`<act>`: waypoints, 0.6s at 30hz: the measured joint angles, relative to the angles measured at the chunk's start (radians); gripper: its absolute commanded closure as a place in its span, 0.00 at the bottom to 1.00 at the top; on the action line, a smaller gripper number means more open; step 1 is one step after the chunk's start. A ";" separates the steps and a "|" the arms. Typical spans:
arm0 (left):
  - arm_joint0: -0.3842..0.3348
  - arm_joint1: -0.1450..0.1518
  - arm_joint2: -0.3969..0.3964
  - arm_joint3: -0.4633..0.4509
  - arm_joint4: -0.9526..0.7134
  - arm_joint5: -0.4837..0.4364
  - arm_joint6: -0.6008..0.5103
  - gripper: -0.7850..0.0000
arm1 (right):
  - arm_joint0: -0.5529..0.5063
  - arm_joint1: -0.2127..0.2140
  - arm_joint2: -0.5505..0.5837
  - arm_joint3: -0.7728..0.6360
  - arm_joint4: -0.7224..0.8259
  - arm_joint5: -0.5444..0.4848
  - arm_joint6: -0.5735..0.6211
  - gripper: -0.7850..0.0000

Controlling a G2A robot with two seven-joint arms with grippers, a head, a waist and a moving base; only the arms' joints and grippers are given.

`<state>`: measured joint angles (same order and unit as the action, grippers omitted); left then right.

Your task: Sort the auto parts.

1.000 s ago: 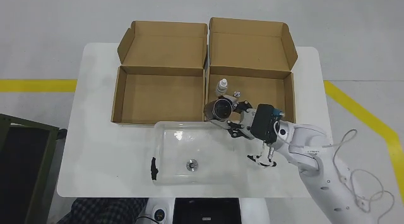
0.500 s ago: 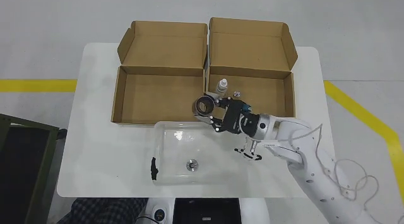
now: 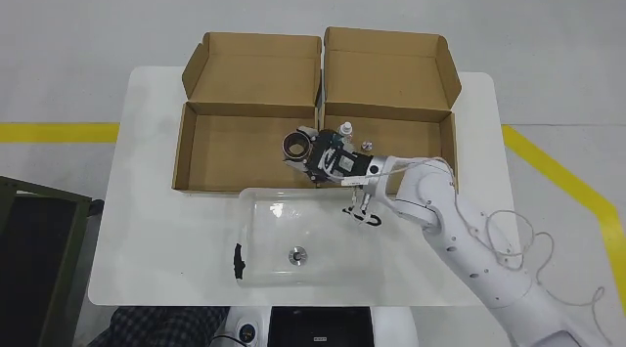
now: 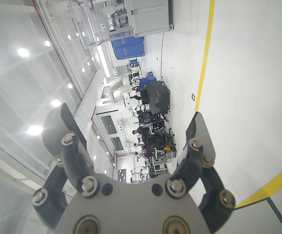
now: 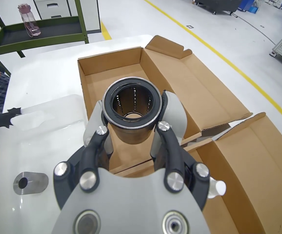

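The right gripper point(image 5: 134, 113), clamped on a black bearing point(image 5: 131, 131), hangs over the left cardboard box point(image 3: 230, 151) near its right wall; the left gripper point(image 4: 131, 113) gapes empty.

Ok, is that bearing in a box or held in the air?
Held. The right gripper has its fingers shut on the bearing, above the left box, whose floor shows beneath it.

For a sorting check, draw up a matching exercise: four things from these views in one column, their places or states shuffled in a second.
1 black bearing
2 metal bushing
3 small white part
4 left gripper

A in the clear bin
B open, holding nothing
C held by the right gripper
D in the right-hand cardboard box

Pairs: 1-C, 2-A, 3-D, 4-B
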<state>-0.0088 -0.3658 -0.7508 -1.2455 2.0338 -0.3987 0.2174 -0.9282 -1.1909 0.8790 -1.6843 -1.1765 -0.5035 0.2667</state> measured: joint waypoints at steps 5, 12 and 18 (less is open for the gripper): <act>0.000 0.000 0.000 0.000 0.000 0.000 0.000 0.00 | 0.071 -0.026 -0.047 0.063 0.002 0.043 0.039 1.00; 0.000 0.000 0.000 0.000 0.000 0.000 0.000 0.00 | 0.147 -0.059 -0.102 0.153 0.002 0.086 0.086 1.00; 0.000 0.000 0.000 0.000 0.000 0.000 0.000 0.00 | 0.203 -0.089 -0.149 0.227 -0.004 0.110 0.118 1.00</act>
<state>-0.0088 -0.3658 -0.7508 -1.2455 2.0338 -0.3987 0.2174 -0.7255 -1.2802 0.7302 -1.4572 -1.1800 -0.3934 0.3848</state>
